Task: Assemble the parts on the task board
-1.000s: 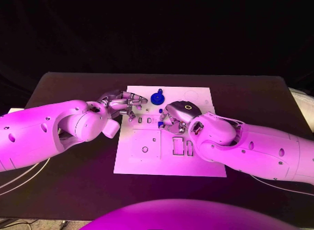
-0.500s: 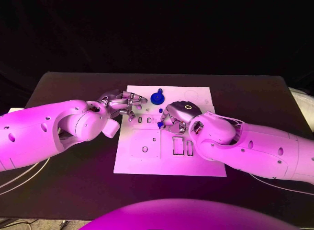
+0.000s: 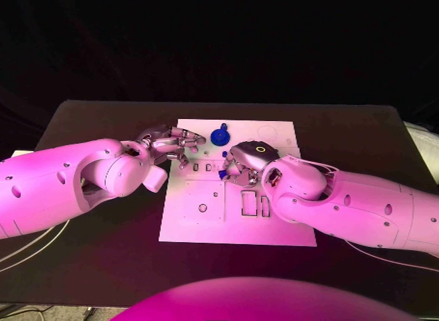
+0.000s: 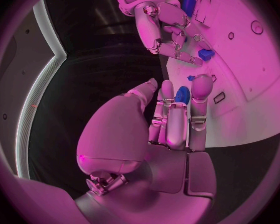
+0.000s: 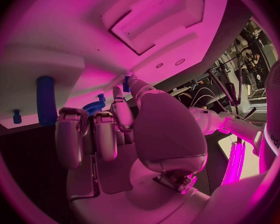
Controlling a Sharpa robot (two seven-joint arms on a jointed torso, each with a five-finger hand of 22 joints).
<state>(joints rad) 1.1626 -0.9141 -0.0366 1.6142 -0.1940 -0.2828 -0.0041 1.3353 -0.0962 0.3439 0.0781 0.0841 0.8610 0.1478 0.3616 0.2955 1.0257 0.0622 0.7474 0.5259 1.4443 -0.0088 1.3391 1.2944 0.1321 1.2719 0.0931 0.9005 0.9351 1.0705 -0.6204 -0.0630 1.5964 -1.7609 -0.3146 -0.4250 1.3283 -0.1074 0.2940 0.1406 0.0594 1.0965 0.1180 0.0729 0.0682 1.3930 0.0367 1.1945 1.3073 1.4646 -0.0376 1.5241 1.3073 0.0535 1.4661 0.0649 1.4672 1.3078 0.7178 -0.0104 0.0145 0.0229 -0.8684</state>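
The white task board (image 3: 278, 231) lies mid-table. A blue gear (image 3: 219, 136) stands near its far edge, also just past my left fingertips (image 4: 182, 93) and beyond my right fingers (image 5: 95, 106). My left hand (image 3: 171, 144) hovers at the board's left edge with fingers stretched out (image 4: 177, 119) and nothing in them. My right hand (image 3: 245, 162) is over the board's middle, fingers pointing down (image 4: 168, 30). A small blue block (image 3: 223, 174) is between its fingertips (image 4: 206, 54). A blue peg (image 5: 47, 99) stands beside those fingers, untouched. The right hand (image 5: 115, 129) holds the small blue block.
Rectangular slots (image 3: 250, 202) and a round hole (image 3: 202, 208) are cut in the board's near half. A tiny blue piece (image 4: 191, 77) sits on the board between the hands. Both forearms cover the board's sides. The black table (image 3: 104, 247) surrounds the board.
My right hand has edged slightly left over the board's middle. The left hand and the gear have stayed put.
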